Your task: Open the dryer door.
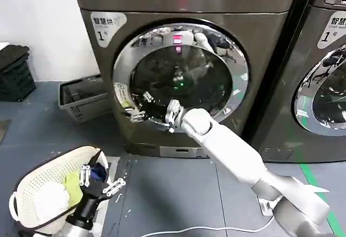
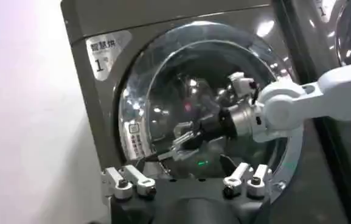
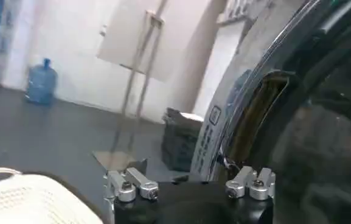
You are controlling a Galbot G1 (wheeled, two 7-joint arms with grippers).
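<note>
The bronze-grey dryer [image 1: 265,42] fills the middle of the head view, with a white "1" label at its upper left corner. Its dryer door [image 1: 178,75], a chrome ring around dark bulging glass, looks shut or nearly so. My right arm reaches in from the lower right. The right gripper [image 1: 141,106] is open at the door's lower-left rim, by the small white sticker [image 1: 122,94]. In the right wrist view the chrome rim [image 3: 224,122] stands between the spread fingers of that gripper [image 3: 184,163]. My left gripper [image 1: 102,180] hangs open and empty low at the left, facing the door [image 2: 163,103].
A white laundry basket [image 1: 21,185] with clothes sits under the left arm. A grey basket [image 1: 81,99] and a black crate [image 1: 16,72] stand left of the dryer. A second, darker machine [image 1: 324,86] stands at the right. A white cable [image 1: 205,229] lies on the floor.
</note>
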